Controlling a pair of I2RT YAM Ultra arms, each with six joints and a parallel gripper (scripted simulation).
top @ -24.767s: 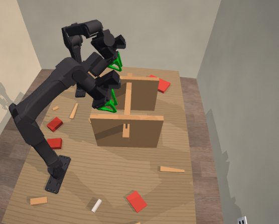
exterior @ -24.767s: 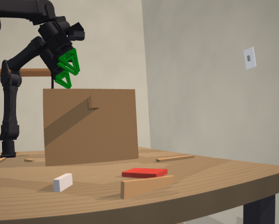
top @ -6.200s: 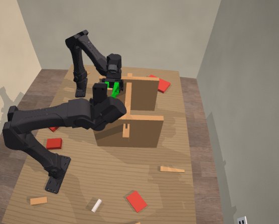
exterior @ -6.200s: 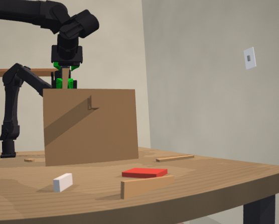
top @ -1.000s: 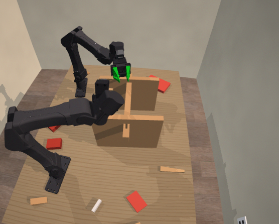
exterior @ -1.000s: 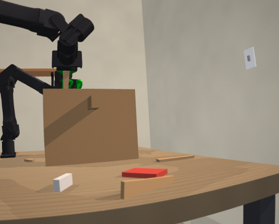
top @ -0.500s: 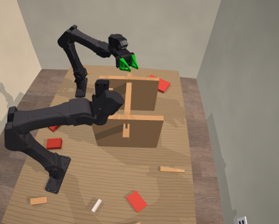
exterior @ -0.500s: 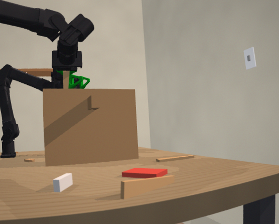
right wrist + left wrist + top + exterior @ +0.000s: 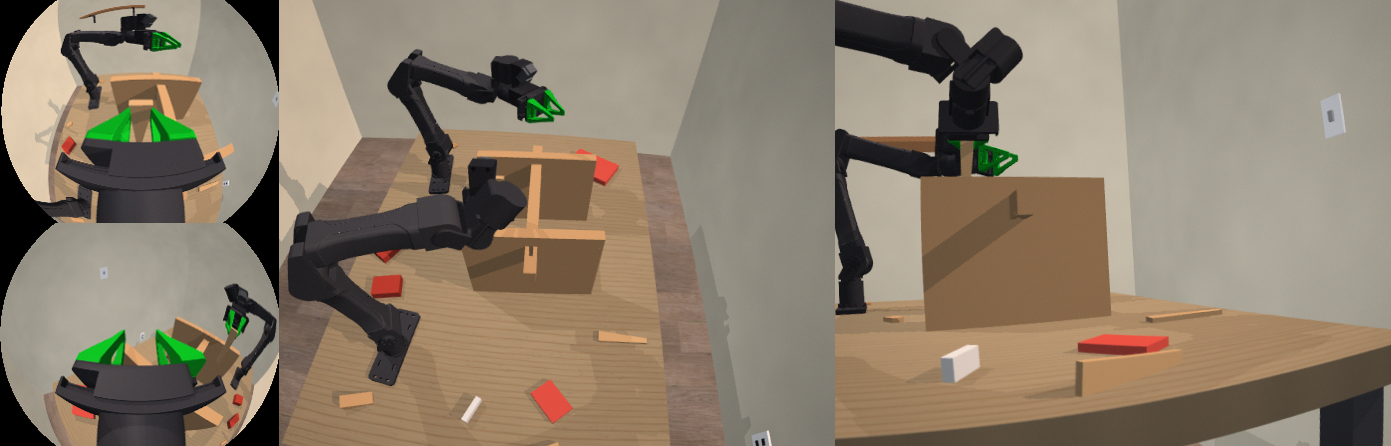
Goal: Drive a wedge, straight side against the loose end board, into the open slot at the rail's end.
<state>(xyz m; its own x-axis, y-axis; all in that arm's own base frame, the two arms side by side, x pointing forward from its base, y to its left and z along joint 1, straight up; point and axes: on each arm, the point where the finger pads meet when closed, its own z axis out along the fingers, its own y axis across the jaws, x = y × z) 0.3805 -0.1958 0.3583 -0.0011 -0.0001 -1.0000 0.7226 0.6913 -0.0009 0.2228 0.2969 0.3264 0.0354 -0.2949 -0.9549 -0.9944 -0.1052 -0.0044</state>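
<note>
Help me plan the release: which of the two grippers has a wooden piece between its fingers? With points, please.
The right gripper [image 9: 967, 145] [image 9: 232, 335] [image 9: 140, 111], shut on a wooden wedge [image 9: 966, 162] [image 9: 226, 344] [image 9: 140, 124]; the left gripper [image 9: 559, 117] [image 9: 1014, 158] [image 9: 140, 334] [image 9: 178, 46] stands open with nothing between its fingers.

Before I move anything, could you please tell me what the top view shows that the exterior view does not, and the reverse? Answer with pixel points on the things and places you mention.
Only the top view: the rail [image 9: 534, 195] [image 9: 199, 351] [image 9: 165, 102] between the end boards, and the wall outlet [image 9: 761, 440] [image 9: 142, 336] [image 9: 225, 183].
Only the exterior view: the wedge [image 9: 966, 167] [image 9: 226, 347] [image 9: 140, 103] in the right gripper [image 9: 966, 150] [image 9: 232, 335] [image 9: 140, 111], and the wall switch [image 9: 1333, 116] [image 9: 104, 273] [image 9: 276, 100].
Both: the white block [image 9: 471, 410] [image 9: 962, 362] and the left gripper [image 9: 559, 117] [image 9: 1015, 159] [image 9: 140, 334] [image 9: 178, 46].
</note>
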